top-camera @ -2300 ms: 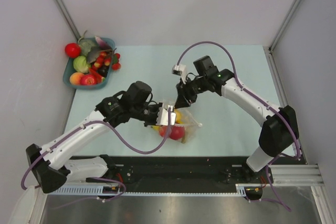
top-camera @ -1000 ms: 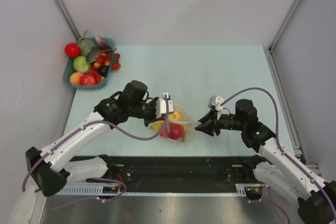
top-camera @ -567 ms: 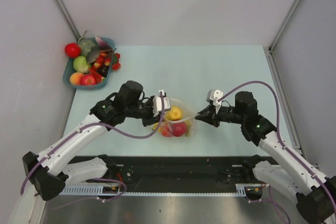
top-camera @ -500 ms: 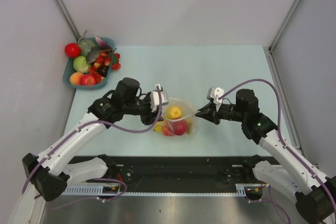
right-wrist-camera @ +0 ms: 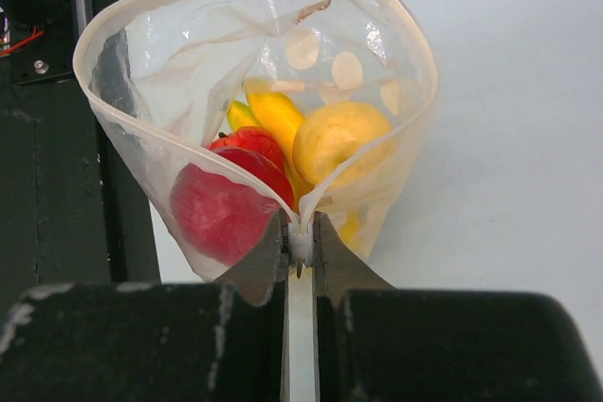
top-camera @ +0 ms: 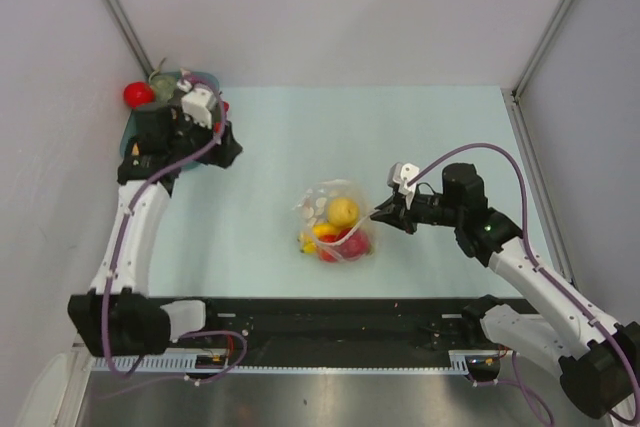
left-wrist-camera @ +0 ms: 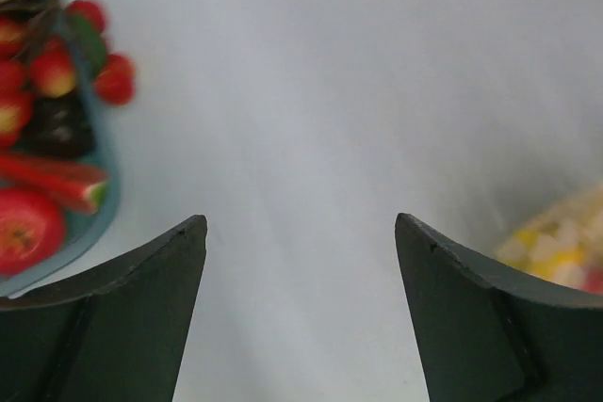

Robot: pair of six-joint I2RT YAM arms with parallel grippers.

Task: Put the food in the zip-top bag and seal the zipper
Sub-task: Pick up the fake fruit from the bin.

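Right end effector (right-wrist-camera: 300, 242): pinched narrow on the mouth rim of the zip-top bag (right-wrist-camera: 188, 63), holding that edge up. Left end effector (left-wrist-camera: 297, 233): spread wide and empty, hanging over the tabletop (top-camera: 430, 127) just beside the blue basket (left-wrist-camera: 105, 176), well apart from the bag.

Tabletop: pale, with the bag near the middle toward the front edge and the basket at the far left corner.

Basket: holds a stock of toy produce. The left wrist view shows a red apple (left-wrist-camera: 19, 233), a red pepper-like piece and small red rounds (left-wrist-camera: 113, 82), with a dark item among them. Whether all of it is meant for the bag, cannot tell.

Bag: part loaded. Inside sit a yellow round (right-wrist-camera: 339, 138), a red round (right-wrist-camera: 221, 209) and a yellow wedge-like piece; the pale ovals on the far wall are printed on the film.

Zipper (right-wrist-camera: 113, 129): the whitish strip runs around a gaping mouth and is nowhere pressed shut.

Progress, by judgement: filling is begun, perhaps about half done. Sealing is not begun.

In the way: little. The stretch between basket and bag shows nothing lying on it. Risks are the soft bag sagging at its unheld side, and the piled fruit crowding the strip when it comes to pressing shut.
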